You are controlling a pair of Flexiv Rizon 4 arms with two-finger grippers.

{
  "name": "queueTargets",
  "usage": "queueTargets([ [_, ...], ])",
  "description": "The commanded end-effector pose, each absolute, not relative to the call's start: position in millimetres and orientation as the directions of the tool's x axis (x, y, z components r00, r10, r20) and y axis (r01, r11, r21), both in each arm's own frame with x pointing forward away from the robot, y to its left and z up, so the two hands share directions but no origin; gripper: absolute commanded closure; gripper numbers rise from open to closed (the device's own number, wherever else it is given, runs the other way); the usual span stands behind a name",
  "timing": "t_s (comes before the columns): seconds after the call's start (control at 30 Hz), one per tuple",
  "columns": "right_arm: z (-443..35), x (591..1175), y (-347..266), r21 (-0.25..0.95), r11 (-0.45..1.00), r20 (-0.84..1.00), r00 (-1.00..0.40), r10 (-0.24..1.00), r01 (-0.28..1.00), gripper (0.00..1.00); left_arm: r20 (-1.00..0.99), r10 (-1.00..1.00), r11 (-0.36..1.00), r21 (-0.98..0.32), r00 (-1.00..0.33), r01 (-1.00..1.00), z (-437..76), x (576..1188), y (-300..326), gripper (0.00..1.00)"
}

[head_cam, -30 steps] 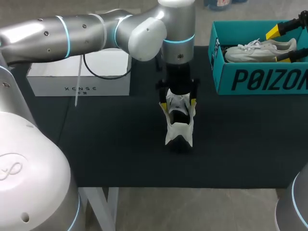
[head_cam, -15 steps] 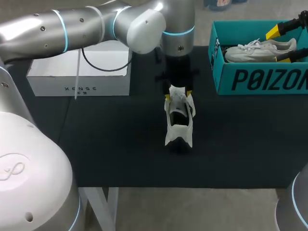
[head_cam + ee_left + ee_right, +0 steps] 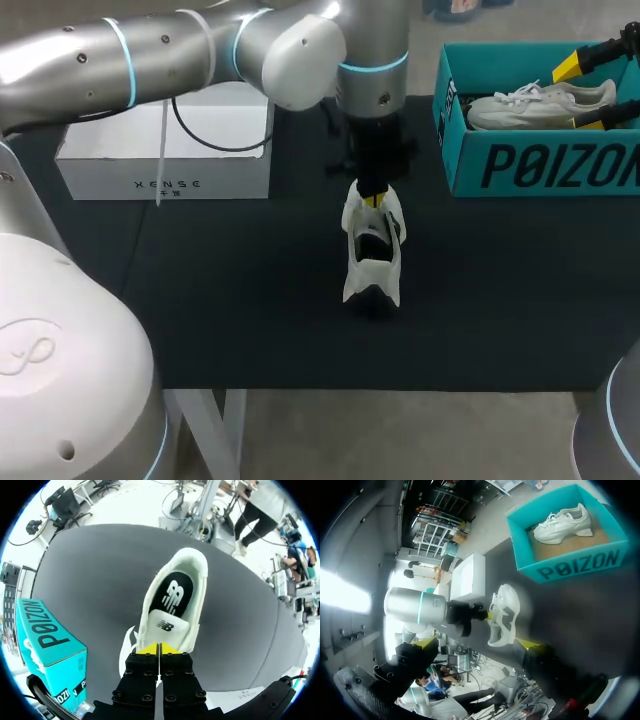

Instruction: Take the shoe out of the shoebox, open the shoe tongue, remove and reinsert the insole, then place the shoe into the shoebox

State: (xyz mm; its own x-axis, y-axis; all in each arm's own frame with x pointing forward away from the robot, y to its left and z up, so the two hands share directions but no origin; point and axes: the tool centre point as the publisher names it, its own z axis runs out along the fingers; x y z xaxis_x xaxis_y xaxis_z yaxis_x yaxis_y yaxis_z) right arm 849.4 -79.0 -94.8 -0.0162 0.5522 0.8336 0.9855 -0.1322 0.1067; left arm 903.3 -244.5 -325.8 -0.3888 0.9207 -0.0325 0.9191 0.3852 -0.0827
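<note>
A white shoe (image 3: 372, 255) stands mid-table on the black mat, its opening and black insole (image 3: 173, 593) facing my left wrist camera. My left gripper (image 3: 373, 198) (image 3: 160, 649) is shut, its yellow tips pressed together at the base of the tongue (image 3: 167, 626), over the laces. Whether anything is pinched between them I cannot tell. My right gripper (image 3: 475, 642) hangs open high above the table, empty, and its yellow fingertips (image 3: 567, 66) show over the teal shoebox (image 3: 540, 165). A second white shoe (image 3: 540, 100) lies inside that box.
A white carton (image 3: 170, 160) sits at the back left of the mat, beside my left arm. The shoebox (image 3: 575, 565) occupies the back right corner. Bare black mat surrounds the standing shoe (image 3: 502, 612) in front and on both sides.
My left gripper's fingers went from wide apart around the shoe's front to fully shut at the tongue. The shoe stayed in place. The right arm stayed still.
</note>
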Motion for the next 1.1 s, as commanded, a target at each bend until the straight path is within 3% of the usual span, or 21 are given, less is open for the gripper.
queueTargets([
  [0.03, -94.9, 850.1, -78.7, 0.105, -0.132, 0.832, -0.014, 0.555, 0.986, 0.0, -0.036, 0.815, 0.578, -0.017, -0.579, 0.816, -313.4, 891.0, -244.6, 1.0],
  [0.1, -94.9, 850.1, -78.7, 0.105, -0.132, 0.832, -0.014, 0.555, 0.986, 0.0, -0.051, 0.748, 0.663, 0.013, -0.662, 0.748, -310.2, 889.1, -242.2, 1.0],
  [0.33, -94.9, 850.1, -78.7, 0.105, -0.132, 0.832, -0.014, 0.555, 0.986, 0.0, -0.051, 0.748, 0.663, 0.013, -0.662, 0.748, -310.2, 889.1, -242.2, 1.0],
  [0.37, -94.9, 850.1, -78.7, 0.105, -0.132, 0.832, -0.014, 0.555, 0.986, 0.0, -0.051, 0.748, 0.663, 0.013, -0.662, 0.748, -310.2, 889.1, -242.2, 0.93],
  [0.4, -94.9, 850.1, -78.7, 0.105, -0.132, 0.832, -0.014, 0.555, 0.986, 0.0, -0.051, 0.748, 0.663, 0.013, -0.662, 0.748, -310.2, 889.1, -242.2, 1.0],
  [0.53, -94.9, 850.1, -78.7, 0.105, -0.132, 0.832, -0.014, 0.555, 0.986, 0.0, -0.051, 0.748, 0.663, 0.013, -0.662, 0.748, -310.2, 889.1, -242.2, 1.0],
  [0.73, -94.9, 850.1, -78.7, 0.105, -0.132, 0.832, -0.014, 0.555, 0.986, 0.0, -0.105, 0.487, 0.873, 0.019, -0.867, 0.487, -315.9, 858.1, -223.1, 1.0],
  [1.1, -94.9, 850.1, -78.7, 0.105, -0.132, 0.832, -0.014, 0.555, 0.986, 0.0, -0.24, 0.169, 0.986, 0.046, -0.956, 0.162, -316.5, 833.6, -208.2, 1.0],
])
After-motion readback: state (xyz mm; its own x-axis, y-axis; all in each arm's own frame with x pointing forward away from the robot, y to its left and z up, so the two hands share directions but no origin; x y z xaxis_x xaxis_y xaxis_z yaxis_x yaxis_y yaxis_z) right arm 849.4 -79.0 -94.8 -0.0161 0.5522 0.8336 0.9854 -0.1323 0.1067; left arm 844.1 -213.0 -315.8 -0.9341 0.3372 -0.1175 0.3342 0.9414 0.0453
